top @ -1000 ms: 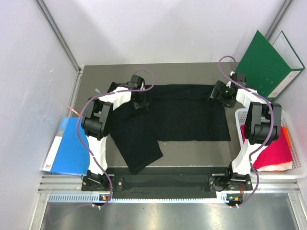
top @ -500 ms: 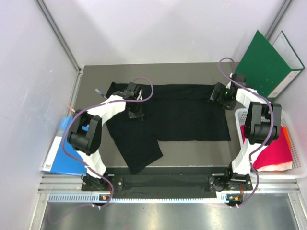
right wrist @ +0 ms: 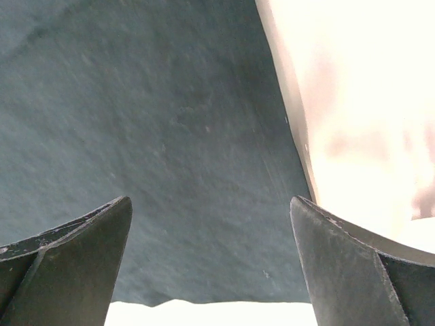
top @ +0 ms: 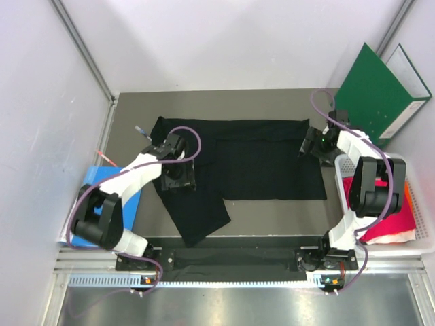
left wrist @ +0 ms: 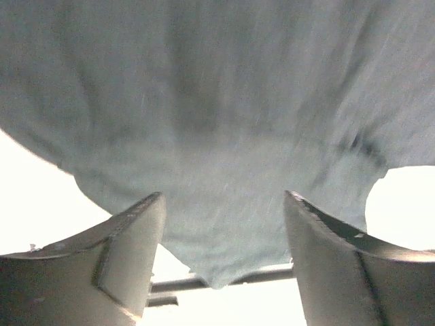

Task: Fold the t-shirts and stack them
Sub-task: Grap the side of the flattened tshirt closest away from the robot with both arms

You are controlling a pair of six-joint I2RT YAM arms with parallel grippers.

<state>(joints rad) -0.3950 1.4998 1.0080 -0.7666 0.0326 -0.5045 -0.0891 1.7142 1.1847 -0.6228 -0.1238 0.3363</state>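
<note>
Found black t-shirt [top: 272, 159] spread flat across the middle of the table [top: 272, 210], its left part folded down into a flap pointing toward the near edge. Observed left arm [top: 132, 178] reaching forward and inward from its base, elbow out over the blue folder [top: 97, 178], forearm angled toward the shirt's left side. Noted left gripper [top: 179, 178] low over that folded part, fingers [left wrist: 129, 238] parted by a moderate gap, with pale-looking cloth showing beyond and between them (wrist view blurred and washed out, so cannot confirm contact); saw nothing clamped. Observed right arm [top: 370, 183] rising from its base, elbow over the white basket [top: 408, 246], wrist turned in toward the shirt's far right corner. Noted right gripper [top: 308, 141] at that corner, spread wide, dark cloth filling the space below and the shirt's right edge running down toward the tip of the right finger [right wrist: 353, 272]; saw nothing held. Recorded magenta-red t-shirt [top: 394, 224] lying bunched in the basket at right, beside a strip of orange cloth [top: 410, 200], well apart from the black one. Logged green folder [top: 370, 92] leaning at far right, beyond the basket.
</note>
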